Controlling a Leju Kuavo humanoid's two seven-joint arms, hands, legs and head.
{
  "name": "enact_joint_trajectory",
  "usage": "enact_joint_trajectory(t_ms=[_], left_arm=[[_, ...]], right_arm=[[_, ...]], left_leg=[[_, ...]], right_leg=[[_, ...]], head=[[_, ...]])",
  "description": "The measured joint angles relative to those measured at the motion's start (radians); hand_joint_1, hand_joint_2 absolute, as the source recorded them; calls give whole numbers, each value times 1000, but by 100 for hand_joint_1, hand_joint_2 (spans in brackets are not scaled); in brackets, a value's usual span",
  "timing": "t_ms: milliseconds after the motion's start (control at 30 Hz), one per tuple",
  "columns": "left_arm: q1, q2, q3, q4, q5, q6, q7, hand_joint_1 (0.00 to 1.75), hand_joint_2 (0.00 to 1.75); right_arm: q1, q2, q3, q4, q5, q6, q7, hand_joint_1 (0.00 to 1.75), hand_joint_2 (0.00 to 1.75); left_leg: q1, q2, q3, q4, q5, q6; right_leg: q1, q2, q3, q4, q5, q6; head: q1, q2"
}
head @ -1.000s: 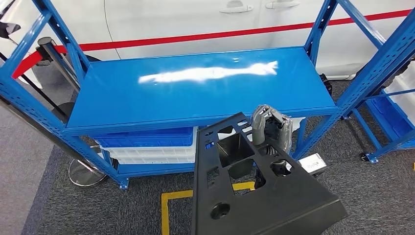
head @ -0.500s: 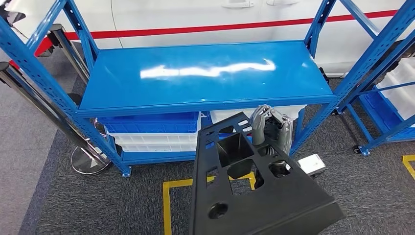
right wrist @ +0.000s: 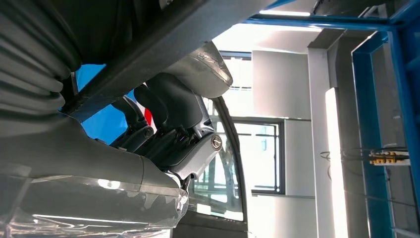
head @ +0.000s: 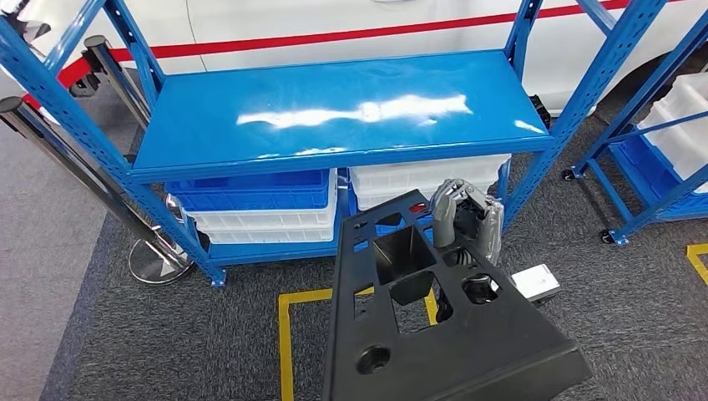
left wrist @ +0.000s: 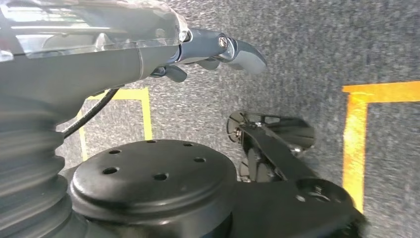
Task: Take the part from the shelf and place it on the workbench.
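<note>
Large flat black plastic part [head: 434, 334] with cut-out windows and round holes is off the blue metal shelf rack [head: 334, 125], held tilted in front of it above the grey carpet floor [head: 192, 351]. Right hand [head: 465, 219] grips the part's far edge, grey fingers [head: 444, 219] curled over the rim; in the right wrist view the right hand [right wrist: 173, 124] is clamped against the part's dark underside [right wrist: 163, 29]. Left hand [left wrist: 218, 52] hangs over the carpet, fingers held open, nothing in it. Rack's glossy top board is bare blue. Under that board: blue plastic bin [head: 250, 194] stacked on white bins, another white bin [head: 426, 180] beside it. Yellow floor tape [head: 288, 334] runs below the rack front, small white box [head: 534, 284] just right of the part. Chrome stanchion base [head: 159, 261] at the rack's left leg.
</note>
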Motion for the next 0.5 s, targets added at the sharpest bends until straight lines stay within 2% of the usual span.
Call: enact_joint_trajectory(t_ms=[67,100,133,200,233,267,300,333,400,433,467,500], left_arm=[[-1,1,0,0,0,0,0,0,175],[-1,2,0,0,0,0,0,0,175],[-2,3,0,0,0,0,0,0,175],[-2,3,0,0,0,0,0,0,175],[-1,3,0,0,0,0,0,0,175],[-2,3,0,0,0,0,0,0,175],[-2,3,0,0,0,0,0,0,175],[-3,3,0,0,0,0,0,0,175],[-4,3,0,0,0,0,0,0,175],[-4,3,0,0,0,0,0,0,175],[-4,3,0,0,0,0,0,0,175],[-4,3,0,0,0,0,0,0,175]], right_arm=[[0,0,0,0,0,0,0,164,175],[0,0,0,0,0,0,0,164,175],[0,0,0,0,0,0,0,164,175],[0,0,0,0,0,0,0,164,175],[0,0,-1,-1,0,0,0,164,175],[0,0,-1,-1,0,0,0,164,175],[0,0,-1,-1,0,0,0,164,175],[0,0,-2,-2,0,0,0,164,175],[2,-1,-2,-2,0,0,0,164,175],[3,-1,-2,-2,0,0,0,164,175],[3,-1,-3,-2,0,0,0,164,175],[3,-1,-3,-2,0,0,0,164,175]], left_leg=[[-3,-2,99,-144,36,12],[-6,-3,136,-204,41,17],[-9,-4,156,-240,39,22],[-12,-5,156,-257,43,29],[-9,-3,153,-263,52,34],[-7,-1,149,-269,62,40],[-4,2,142,-274,73,47],[-2,4,134,-276,82,51],[-3,5,111,-271,96,55],[-4,5,98,-267,102,54],[-3,6,85,-260,107,52],[-3,6,73,-253,111,50]], right_leg=[[2,1,-15,7,9,5],[2,1,-21,9,14,10],[1,0,-25,10,19,15],[0,-1,-30,8,34,29],[0,1,-33,8,34,35],[0,2,-38,17,21,40],[0,4,-49,46,-10,45],[-1,6,-65,93,-53,49],[-5,7,-102,221,-134,56],[-8,7,-110,266,-148,59],[-10,7,-103,280,-142,61],[-13,6,-76,254,-119,63]], head=[[0,0],[0,0],[0,0],[0,0],[1,0],[2,0],[2,0],[3,0],[3,0],[3,0],[3,0],[3,0]])
